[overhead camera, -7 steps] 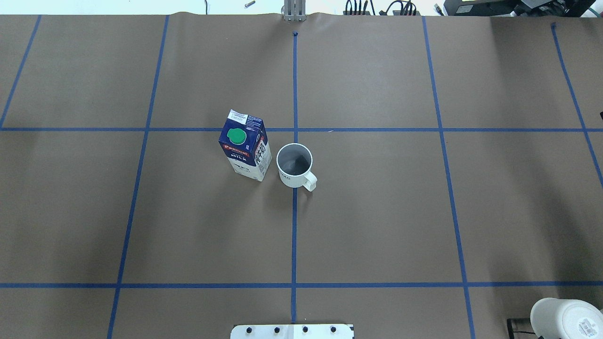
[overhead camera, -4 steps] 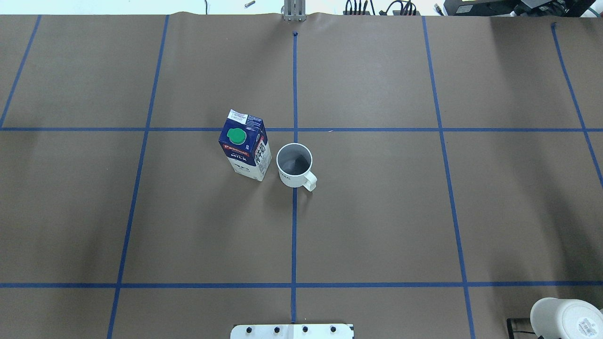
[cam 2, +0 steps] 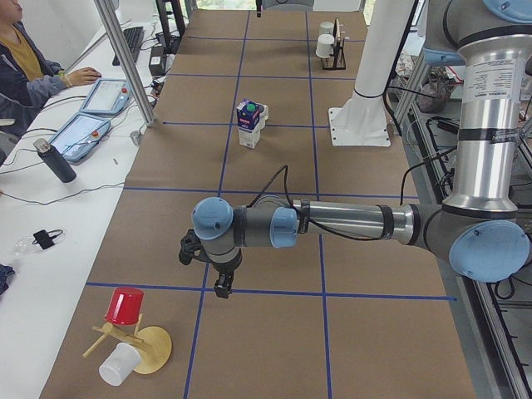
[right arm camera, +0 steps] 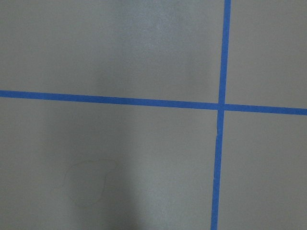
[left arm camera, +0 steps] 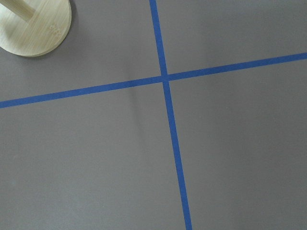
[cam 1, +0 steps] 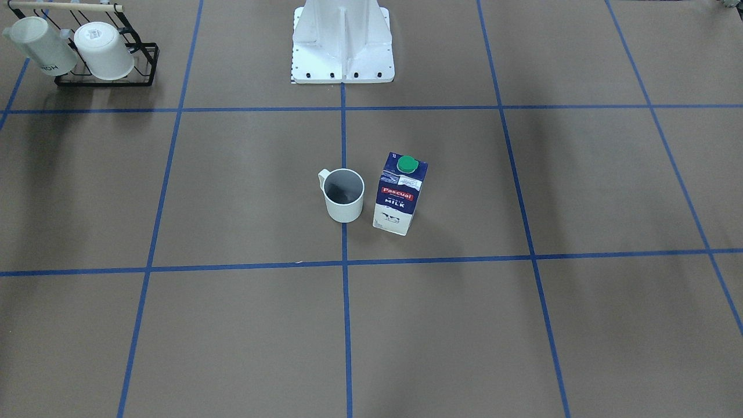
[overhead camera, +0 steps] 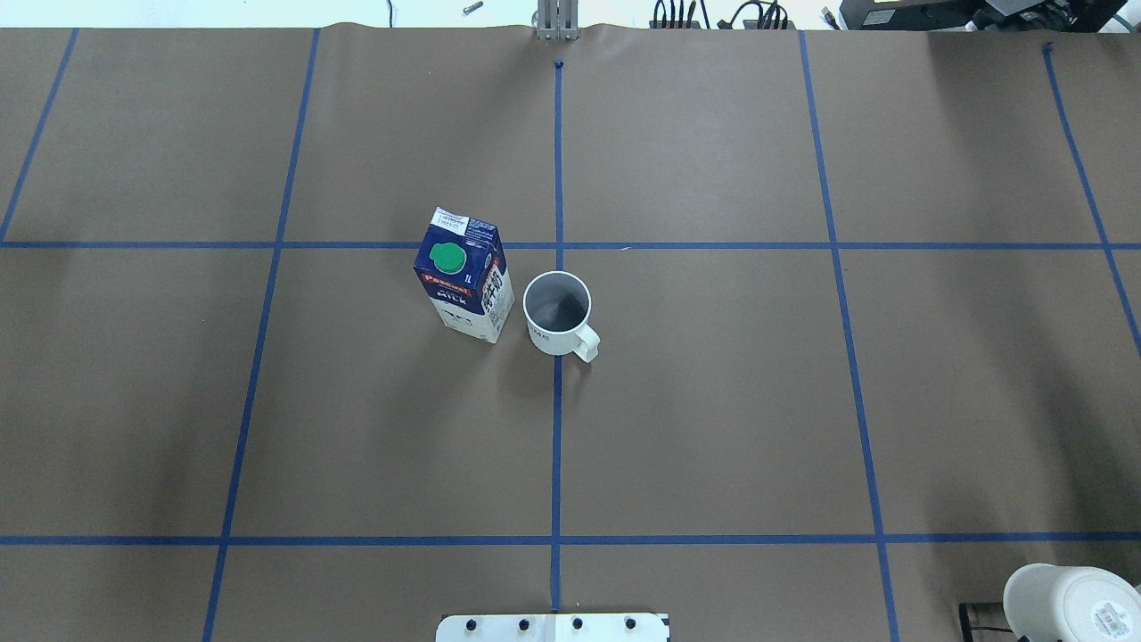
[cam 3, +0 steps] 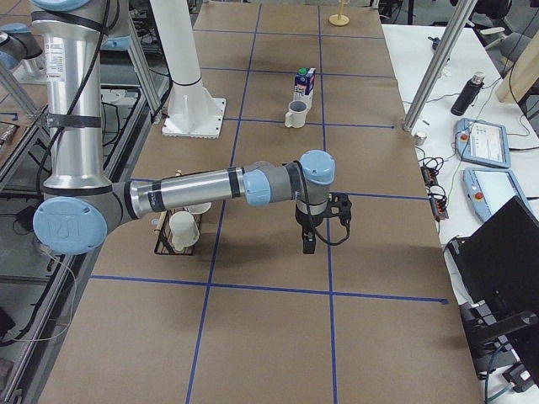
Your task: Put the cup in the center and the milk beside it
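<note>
The cup (overhead camera: 557, 308) stands upright on the vertical blue tape line (overhead camera: 556, 428) that marks the center, its handle toward the robot's right. It also shows in the front view (cam 1: 344, 197). The milk (overhead camera: 463, 283) stands upright just to the cup's left, apart by a narrow gap, as the front view (cam 1: 400, 194) also shows. The left gripper (cam 2: 220, 287) hangs over the table far out to the robot's left. The right gripper (cam 3: 308, 244) hangs far out to the right. Both show only in side views, so I cannot tell whether they are open or shut.
A black wire rack (cam 1: 104, 55) with white mugs stands near the robot base (cam 1: 342, 40) on the right side. A wooden stand (cam 2: 137, 345) with a red cup (cam 2: 125, 306) and a white cup (cam 2: 119, 364) sits at the left end. Operators sit beside the table.
</note>
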`<state>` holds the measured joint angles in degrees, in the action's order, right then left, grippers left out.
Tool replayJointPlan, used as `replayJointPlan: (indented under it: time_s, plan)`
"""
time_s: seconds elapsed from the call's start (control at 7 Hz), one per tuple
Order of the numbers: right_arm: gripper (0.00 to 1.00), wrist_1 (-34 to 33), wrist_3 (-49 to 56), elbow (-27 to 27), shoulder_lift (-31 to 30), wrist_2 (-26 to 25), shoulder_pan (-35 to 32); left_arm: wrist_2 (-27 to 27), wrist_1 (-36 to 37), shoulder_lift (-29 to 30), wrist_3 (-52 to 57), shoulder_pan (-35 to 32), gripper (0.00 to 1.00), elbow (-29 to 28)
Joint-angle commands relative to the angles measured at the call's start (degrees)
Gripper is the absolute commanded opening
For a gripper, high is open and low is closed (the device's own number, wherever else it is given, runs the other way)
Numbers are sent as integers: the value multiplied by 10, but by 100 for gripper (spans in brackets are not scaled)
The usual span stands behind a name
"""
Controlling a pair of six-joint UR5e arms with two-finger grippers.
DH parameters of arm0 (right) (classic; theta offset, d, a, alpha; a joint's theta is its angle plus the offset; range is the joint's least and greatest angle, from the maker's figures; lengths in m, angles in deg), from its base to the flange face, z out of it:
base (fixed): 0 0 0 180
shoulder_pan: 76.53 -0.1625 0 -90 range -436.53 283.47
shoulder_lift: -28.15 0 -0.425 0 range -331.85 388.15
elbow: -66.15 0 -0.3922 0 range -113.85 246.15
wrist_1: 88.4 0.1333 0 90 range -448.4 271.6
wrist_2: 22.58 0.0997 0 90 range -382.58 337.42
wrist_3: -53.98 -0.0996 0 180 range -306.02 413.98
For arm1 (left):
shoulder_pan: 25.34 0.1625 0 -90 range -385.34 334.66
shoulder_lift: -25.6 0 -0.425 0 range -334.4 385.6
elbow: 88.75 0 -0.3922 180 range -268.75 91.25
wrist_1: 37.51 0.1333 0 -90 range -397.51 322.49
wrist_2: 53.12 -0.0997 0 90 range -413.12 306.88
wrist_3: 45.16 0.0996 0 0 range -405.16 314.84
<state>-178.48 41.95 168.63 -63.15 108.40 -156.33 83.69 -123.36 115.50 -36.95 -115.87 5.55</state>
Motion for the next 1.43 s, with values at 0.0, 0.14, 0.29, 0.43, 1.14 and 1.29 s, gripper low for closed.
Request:
replayJointPlan:
  time_s: [0.0,0.14,0.29,0.43,1.14,1.29]
  plan:
    - [100,0,1,-1,-5,0,0,1,-2,-3,-106,0,98,51]
    - [100,0,2,-2,-15,1,0,1,-2,-6,-107,1,98,49]
    - [100,0,3,-1,-19,0,0,1,-3,-5,-107,2,98,49]
    - [100,0,3,0,-21,1,-1,0,-2,-5,-107,4,98,44]
    - [100,0,3,15,-27,1,-21,2,-72,-24,-108,8,98,45]
    - [100,0,2,16,-29,1,-21,2,-81,-17,-106,8,98,47]
